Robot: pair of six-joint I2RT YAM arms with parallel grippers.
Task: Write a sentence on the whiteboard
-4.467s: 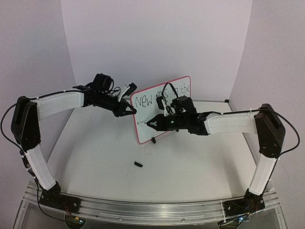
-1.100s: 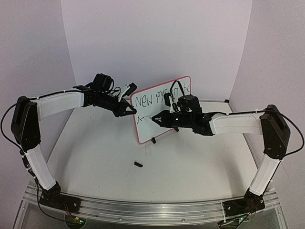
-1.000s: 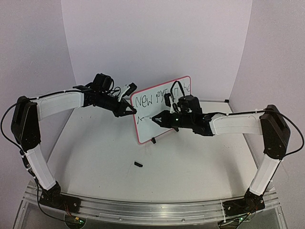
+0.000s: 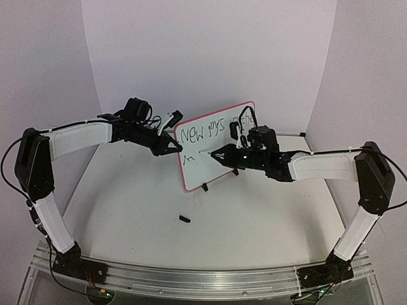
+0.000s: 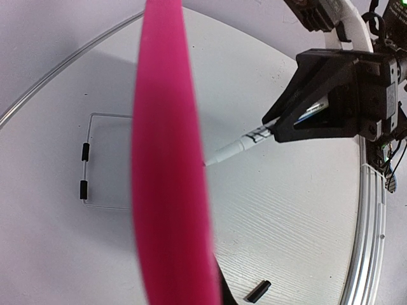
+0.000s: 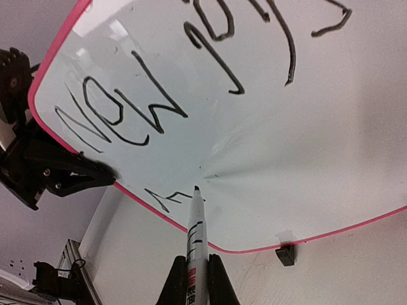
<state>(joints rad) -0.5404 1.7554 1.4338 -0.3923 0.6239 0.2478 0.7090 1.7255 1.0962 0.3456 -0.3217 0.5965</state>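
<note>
The whiteboard (image 4: 206, 168), white with a red-pink frame, stands tilted at the middle of the table. Its edge fills the left wrist view as a blurred pink band (image 5: 166, 159). My left gripper (image 4: 173, 148) is shut on the board's left edge. My right gripper (image 4: 219, 154) (image 6: 196, 260) is shut on a white marker pen (image 6: 195, 229). The pen's black tip touches the board just right of a short zigzag stroke (image 6: 166, 198) that starts the second row. The sentence (image 6: 127, 108) shows a first row beginning "New", partly cut off by the frame.
A small black pen cap (image 4: 184, 219) (image 5: 257, 291) lies on the table in front of the board. A black foot (image 6: 286, 255) sits under the board's lower edge. A wire stand (image 5: 84, 171) rests behind the board. Pale walls close in the back and sides.
My right gripper has moved right and slightly up with the pen, uncovering more of the first row. The left arm and the board have not moved.
</note>
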